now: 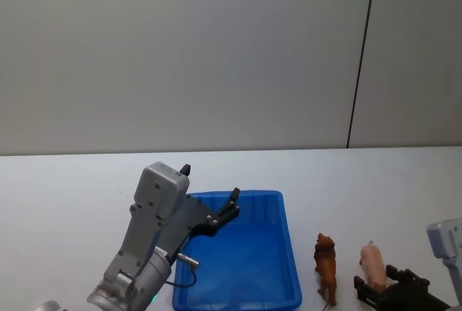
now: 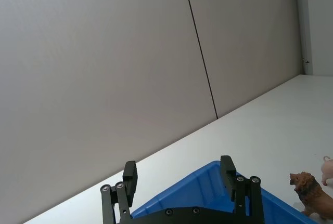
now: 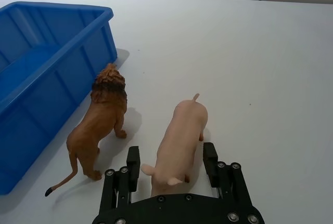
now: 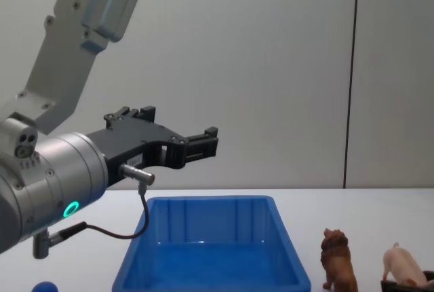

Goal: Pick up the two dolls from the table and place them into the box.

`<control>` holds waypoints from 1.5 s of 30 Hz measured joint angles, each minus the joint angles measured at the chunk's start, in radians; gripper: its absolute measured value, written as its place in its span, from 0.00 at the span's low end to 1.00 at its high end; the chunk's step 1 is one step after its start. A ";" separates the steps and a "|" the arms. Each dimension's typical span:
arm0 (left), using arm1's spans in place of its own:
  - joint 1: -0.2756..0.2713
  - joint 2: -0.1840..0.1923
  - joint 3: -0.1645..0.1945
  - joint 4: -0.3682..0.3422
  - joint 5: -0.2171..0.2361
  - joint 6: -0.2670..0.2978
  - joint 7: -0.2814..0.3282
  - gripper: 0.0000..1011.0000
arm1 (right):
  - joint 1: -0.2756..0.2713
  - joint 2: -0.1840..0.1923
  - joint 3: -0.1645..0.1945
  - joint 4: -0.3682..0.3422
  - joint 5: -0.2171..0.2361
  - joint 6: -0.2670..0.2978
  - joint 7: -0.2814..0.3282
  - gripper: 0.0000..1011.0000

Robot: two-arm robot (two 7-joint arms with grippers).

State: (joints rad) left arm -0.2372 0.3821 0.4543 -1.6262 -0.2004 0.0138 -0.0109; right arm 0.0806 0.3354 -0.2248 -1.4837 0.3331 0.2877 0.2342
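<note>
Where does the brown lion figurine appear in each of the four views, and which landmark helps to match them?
Head view: lion at lower right, right of the blue box.
Left wrist view: lion beside the box's corner.
Right wrist view: lion between the box and the pig.
Chest view: lion at lower right, right of the box.
Shared landmark: the blue box.

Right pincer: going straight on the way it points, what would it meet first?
The pig, standing directly ahead with its near end between the open fingers of the right pincer. The lion stands beside that line, nearer the box.
</note>
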 joint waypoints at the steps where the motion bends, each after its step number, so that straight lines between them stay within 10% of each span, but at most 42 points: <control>1: 0.000 0.000 0.000 0.000 0.000 0.000 0.000 0.99 | 0.002 -0.002 -0.001 0.002 0.000 0.000 -0.002 0.74; 13: 0.000 0.000 0.000 0.000 0.000 0.000 0.000 0.99 | 0.018 -0.018 -0.005 0.019 -0.006 -0.008 -0.038 0.37; 27: 0.000 0.000 0.000 0.000 0.000 0.000 0.000 0.99 | 0.026 -0.016 0.000 -0.039 -0.042 -0.071 -0.057 0.36; 45: 0.000 0.000 0.000 0.000 0.000 0.000 0.000 0.99 | 0.092 -0.037 -0.012 -0.128 -0.044 -0.060 0.078 0.36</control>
State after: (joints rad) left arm -0.2372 0.3821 0.4543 -1.6262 -0.2004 0.0139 -0.0109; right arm 0.1726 0.2982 -0.2365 -1.6121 0.2888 0.2278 0.3118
